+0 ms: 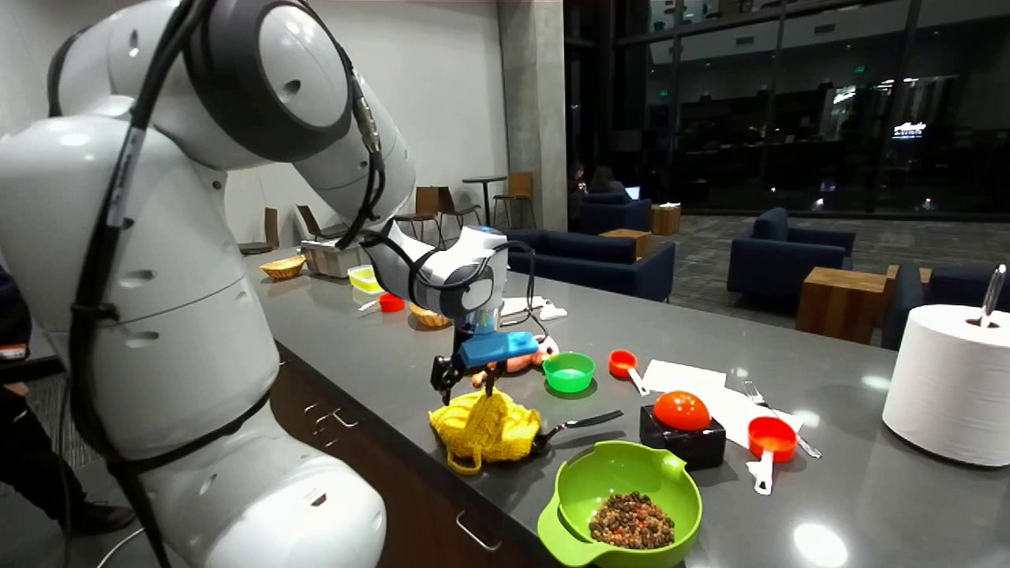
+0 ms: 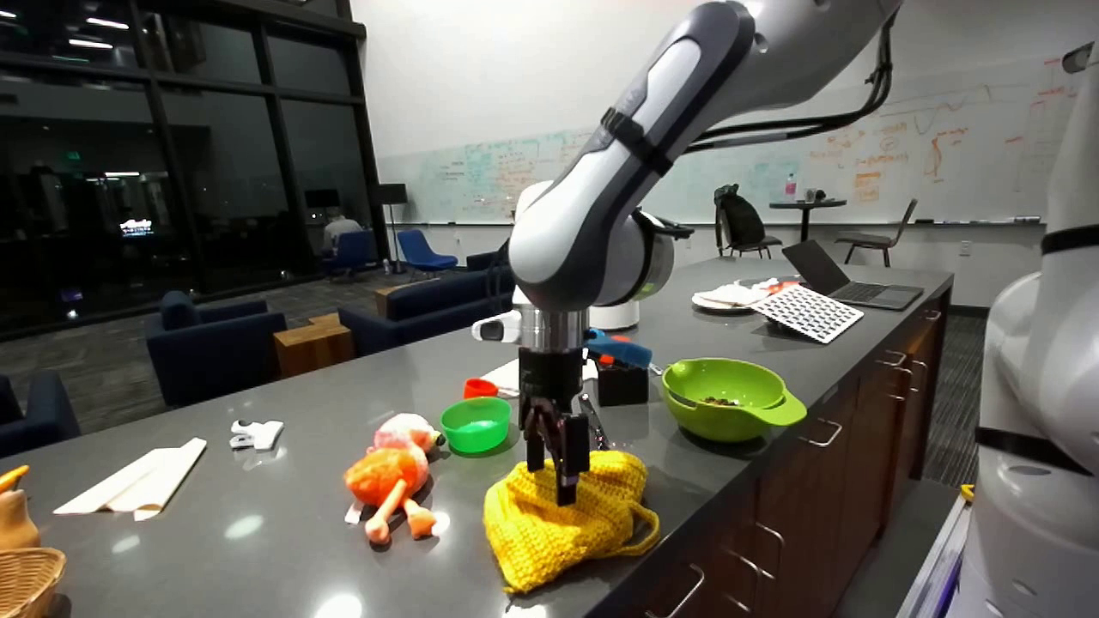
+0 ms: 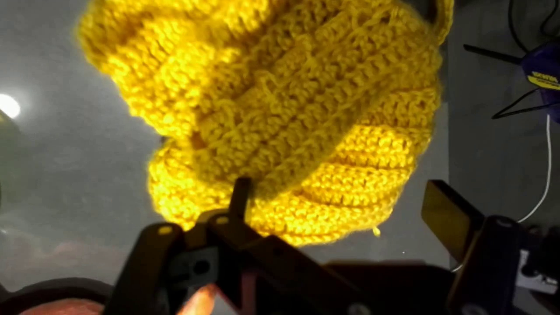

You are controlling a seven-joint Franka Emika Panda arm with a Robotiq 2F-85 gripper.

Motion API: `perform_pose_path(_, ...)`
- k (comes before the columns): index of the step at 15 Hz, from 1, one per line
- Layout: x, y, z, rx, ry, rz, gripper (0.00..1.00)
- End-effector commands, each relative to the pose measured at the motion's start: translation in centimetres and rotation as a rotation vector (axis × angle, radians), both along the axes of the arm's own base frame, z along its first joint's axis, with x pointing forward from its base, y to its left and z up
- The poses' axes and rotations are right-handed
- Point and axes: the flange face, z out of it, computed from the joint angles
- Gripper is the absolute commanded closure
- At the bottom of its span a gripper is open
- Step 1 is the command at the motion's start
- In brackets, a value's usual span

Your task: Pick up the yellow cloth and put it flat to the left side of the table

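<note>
Wrist view: black two-finger gripper [image 3: 343, 205] w/ jaws spread wide, one fingertip [image 3: 239, 197] right at a fold of bunched mustard-yellow knit cloth [image 3: 297, 122], contact unclear, which in both exterior views lies nr front edge of smooth dk-grey countertop [image 2: 206, 566].

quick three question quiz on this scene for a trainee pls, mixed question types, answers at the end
1. Which word fits how the cloth lies: flat or bunched?

2. True or false: the fingers stand apart.

3. What is in the lime bowl?
a) fork
b) brown and red bits
c) pink toy

Key: 1. bunched; 2. true; 3. b
</note>
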Motion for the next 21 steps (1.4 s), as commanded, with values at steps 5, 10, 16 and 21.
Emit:
perform_pose_path(5,-1.6,5.2,-2.6,-0.007,0.005,0.14,0.0)
perform_pose_path(10,-0.8,6.4,-4.2,0.007,0.015,0.206,0.0)
perform_pose_path(16,0.5,6.5,-6.4,0.015,0.002,0.321,0.0)
perform_pose_path(21,1.7,6.5,-5.9,0.027,-0.015,0.39,0.47)
